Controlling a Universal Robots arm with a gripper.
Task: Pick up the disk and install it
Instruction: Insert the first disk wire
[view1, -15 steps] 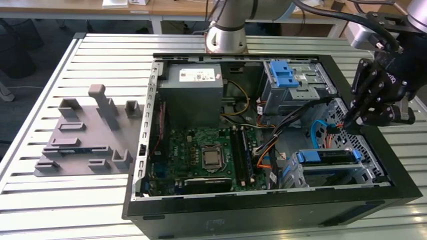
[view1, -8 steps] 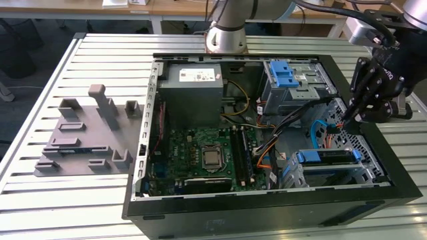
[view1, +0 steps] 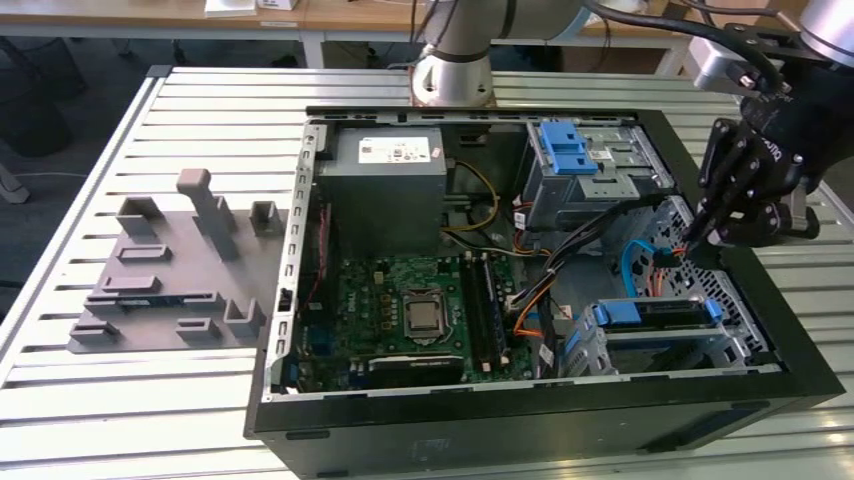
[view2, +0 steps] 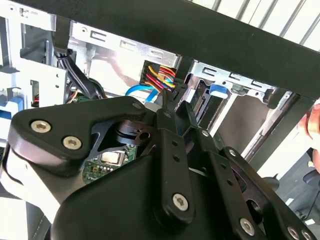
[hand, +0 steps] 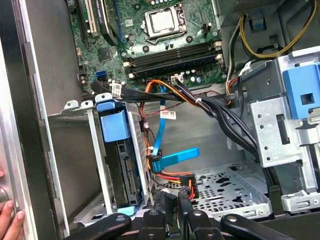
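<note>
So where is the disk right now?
In the exterior view's lower right, the disk sits in the metal drive cage inside the computer case.

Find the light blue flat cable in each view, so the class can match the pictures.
Exterior view: the blue cable curves inside the case beside the gripper.
Second wrist view: it loops just beyond the gripper.
First wrist view: it runs from motherboard towards gripper.
Shared landmark: the gripper.
</note>
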